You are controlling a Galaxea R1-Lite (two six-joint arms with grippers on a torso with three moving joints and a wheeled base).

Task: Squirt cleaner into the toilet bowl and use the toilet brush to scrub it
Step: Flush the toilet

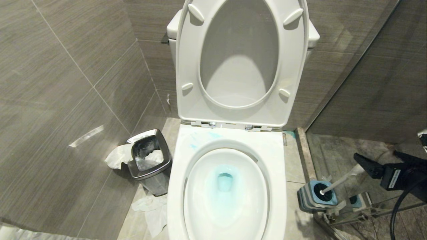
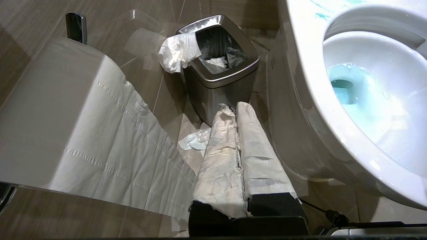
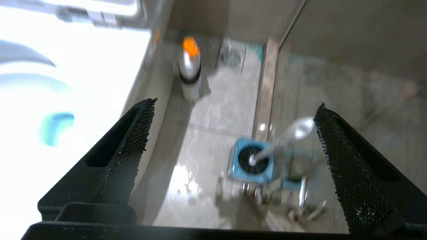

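We find the right gripper [image 1: 377, 159] entering the head view from the 3 o'clock edge, its arm reaching low over the floor beside the toilet bowl [image 1: 227, 146]. Its jaws stand spread wide and hold nothing; in the right wrist view the two black fingers [image 3: 126, 146] frame the floor with a broad gap between them. The near finger lies just beside the upper end of the toilet brush [image 1: 337, 185] handle; we cannot tell whether they touch.

The toilet brush stands head-down in its blue-and-grey holder [image 1: 312, 198] at about 4 o'clock from the bowl, the handle leaning toward the gripper. The seat and lid [image 1: 242, 110] are raised. The cleaner [image 1: 225, 181] shows as turquoise-tinted water in the basin, with thin smears on the rim near 11 o'clock.

The left gripper [image 2: 237, 110] does not appear in the head view. Its own wrist view shows the fingers, wrapped in white paper, pressed together and pinching nothing, pointing toward the steel bin [image 2: 222, 76].

The right wrist view alone shows a bottle with an orange cap [image 3: 190, 70] standing on the floor close to the bowl's side, and a floor drain [image 3: 231, 57] beyond it. The left wrist view alone shows a large toilet paper roll [image 2: 66, 110] with a sheet hanging down. Crumpled tissue [image 1: 116, 156] hangs at the bin's edge.
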